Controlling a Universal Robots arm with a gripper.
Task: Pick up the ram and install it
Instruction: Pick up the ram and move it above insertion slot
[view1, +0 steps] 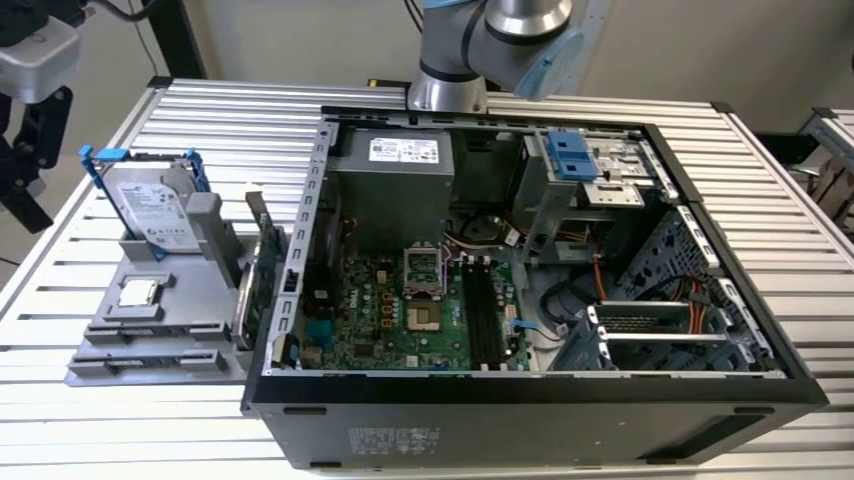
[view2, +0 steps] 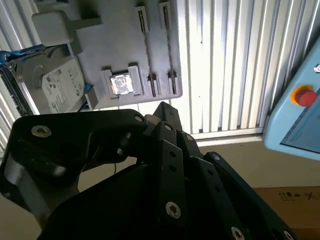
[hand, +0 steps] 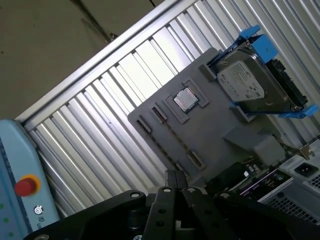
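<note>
**Desk:** What's in the holders?

**Operator:** I see a grey tray (view1: 160, 335) on the exterior view's left. It holds a hard drive (view1: 150, 205) with blue rails, standing on edge. A processor chip (view1: 138, 292) lies flat in a square recess. The ram (view1: 266, 268) stands edge-on in the two long, narrow holders at the tray's front. Inside the case I see the green motherboard (view1: 380, 325) and its black memory slots (view1: 483, 310).

**Desk:** And your claw?

**Operator:** In the first wrist view the gripper (hand: 175, 176) has its fingertips pressed together with nothing between them. The tray lies beyond the tips.

**Desk:** The surroundings?

**Operator:** Everything sits on a slatted aluminium table (view1: 227, 110). Off its edge, in the second wrist view, I see a pale blue pendant (view2: 295, 122) with 1 red button (view2: 304, 95), and a cardboard box (view2: 292, 200).
</note>
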